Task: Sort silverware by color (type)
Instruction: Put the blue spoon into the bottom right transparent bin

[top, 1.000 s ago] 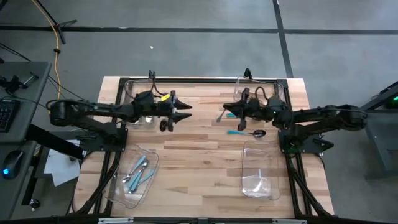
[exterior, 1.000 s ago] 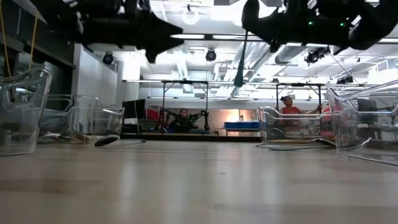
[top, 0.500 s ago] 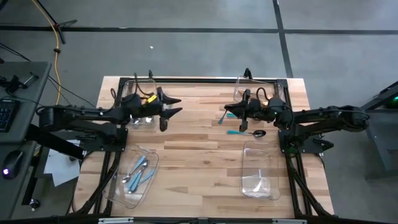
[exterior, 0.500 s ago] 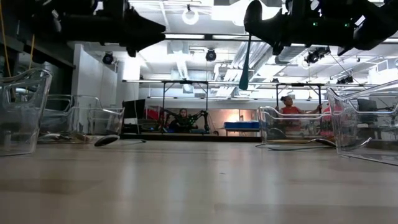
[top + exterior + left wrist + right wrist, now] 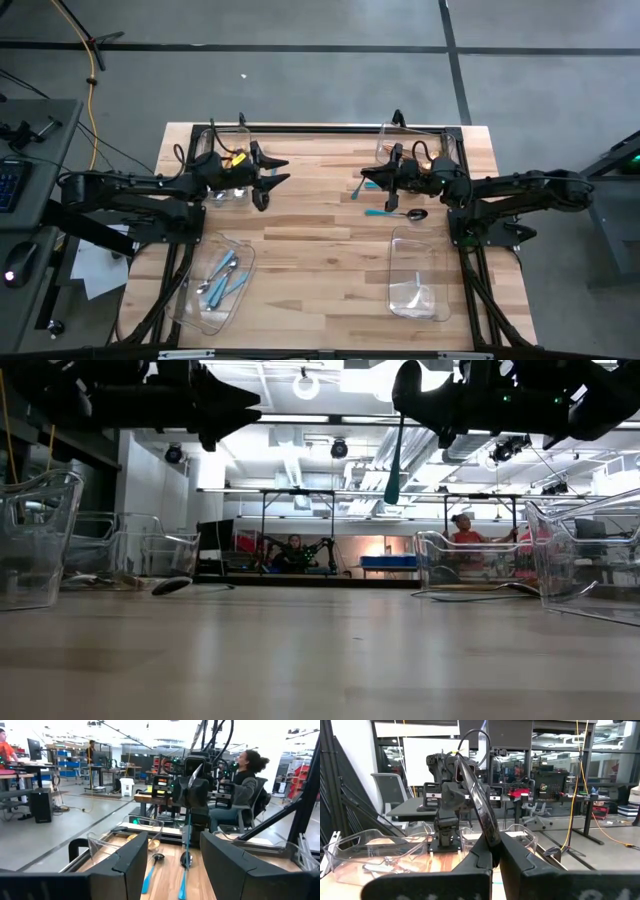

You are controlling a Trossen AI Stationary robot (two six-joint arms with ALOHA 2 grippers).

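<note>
Looking down from overhead, the right claw (image 5: pixel 362 182) hung over the wooden worktop (image 5: pixel 320 250) at about 1 o'clock from the middle, its fingers pressed together on a teal-handled utensil (image 5: pixel 392 460). From table level that one dangled handle-down below the claw, clear of the wood; which kind of utensil it was, I couldn't tell. Right below it, at roughly 5 o'clock from the claw, a teal-handled black spoon (image 5: pixel 398 213) lay flat on the boards with the bowl end pointing to 3 o'clock. The left claw (image 5: pixel 280 170) sat up in the air at about 10 o'clock from the middle, fingers spread and holding nothing, just beside the clear bin at the back left (image 5: pixel 212 150). That bin had a few pieces in it but they were too small to make out. The front left bin (image 5: pixel 240 265) at 7 o'clock held a handful of light-blue-handled silverware (image 5: pixel 224 275) lying crossed over each other. The front right bin (image 5: pixel 418 240) sat at 5 o'clock, and one more bin (image 5: pixel 448 140) sat at the back right behind the right arm.
</note>
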